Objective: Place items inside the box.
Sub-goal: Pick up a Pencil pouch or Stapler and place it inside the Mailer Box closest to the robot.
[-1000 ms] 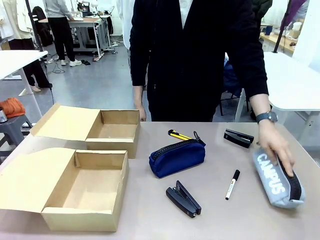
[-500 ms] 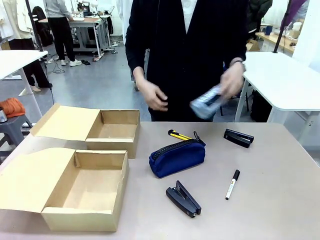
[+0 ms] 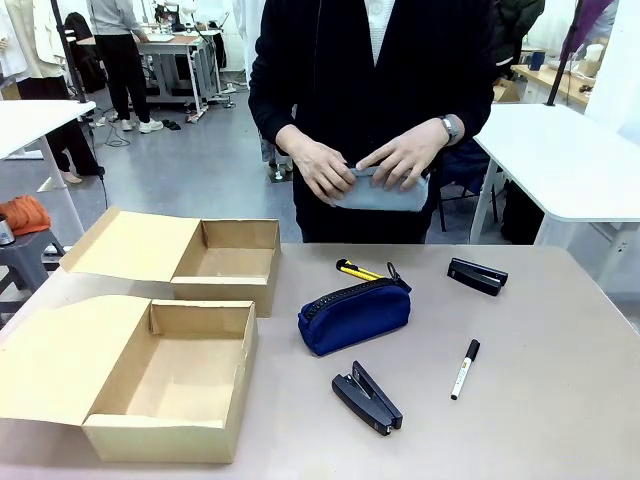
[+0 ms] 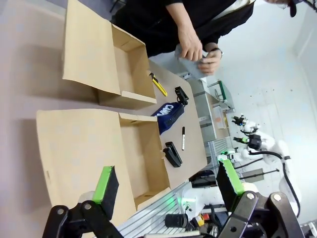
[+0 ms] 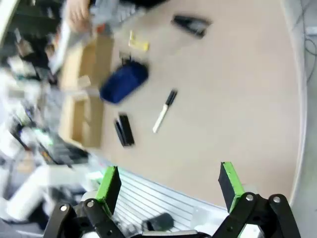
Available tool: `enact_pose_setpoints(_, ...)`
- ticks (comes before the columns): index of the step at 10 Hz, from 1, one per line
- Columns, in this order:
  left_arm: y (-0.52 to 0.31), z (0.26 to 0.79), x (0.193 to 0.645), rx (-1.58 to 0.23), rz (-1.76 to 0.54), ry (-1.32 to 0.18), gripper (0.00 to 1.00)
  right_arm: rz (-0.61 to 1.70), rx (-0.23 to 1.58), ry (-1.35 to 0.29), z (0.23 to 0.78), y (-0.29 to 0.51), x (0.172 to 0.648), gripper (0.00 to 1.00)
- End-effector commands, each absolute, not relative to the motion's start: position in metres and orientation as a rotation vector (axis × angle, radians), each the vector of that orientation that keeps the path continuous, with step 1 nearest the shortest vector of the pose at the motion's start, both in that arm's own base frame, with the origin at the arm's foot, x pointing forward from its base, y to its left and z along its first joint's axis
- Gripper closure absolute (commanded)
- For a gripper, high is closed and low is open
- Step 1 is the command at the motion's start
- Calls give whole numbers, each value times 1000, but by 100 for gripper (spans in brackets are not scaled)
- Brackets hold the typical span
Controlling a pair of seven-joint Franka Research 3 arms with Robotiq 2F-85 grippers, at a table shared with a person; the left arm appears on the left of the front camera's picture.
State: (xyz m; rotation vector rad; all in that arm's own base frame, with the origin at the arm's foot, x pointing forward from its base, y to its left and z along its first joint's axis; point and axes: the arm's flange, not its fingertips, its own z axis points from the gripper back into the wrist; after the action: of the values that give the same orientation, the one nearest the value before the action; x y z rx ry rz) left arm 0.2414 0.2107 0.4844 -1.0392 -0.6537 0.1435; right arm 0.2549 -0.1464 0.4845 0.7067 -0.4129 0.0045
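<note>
Nearest you, the left fingers (image 4: 106,183) and right fingers (image 5: 228,179) stand wide apart, gripping nothing. On the surface (image 3: 540,420), the near cardboard box (image 3: 160,440) lies open and empty, and so does the far cardboard box (image 3: 225,288) just behind it. To their right lie a black stapler (image 3: 367,398), white marker (image 3: 465,368) and navy pencil case (image 3: 353,315), then the utility knife (image 3: 356,270) and second stapler (image 3: 477,276). Beyond the far edge, the person (image 3: 375,90) holds the grey pencil case (image 3: 385,195) in both hands, off the surface.

two boxes (image 3: 165,440) (image 3: 225,292); two pencil cases (image 3: 353,315) (image 3: 385,195); two staplers (image 3: 367,398) (image 3: 477,276); one utility knife (image 3: 357,270); one marker (image 3: 465,368)
</note>
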Motion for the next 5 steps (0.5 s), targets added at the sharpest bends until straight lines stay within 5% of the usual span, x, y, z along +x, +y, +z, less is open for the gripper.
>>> enact_pose_setpoints(1, 211, 486, 242, -1053, 127, -681, 0, 397, 588, -345, 472, -36, 288, 0)
enact_pose_setpoints(5, 211, 486, 242, -1053, 127, -681, 0, 892, 509, -251, 416, 127, 246, 0)
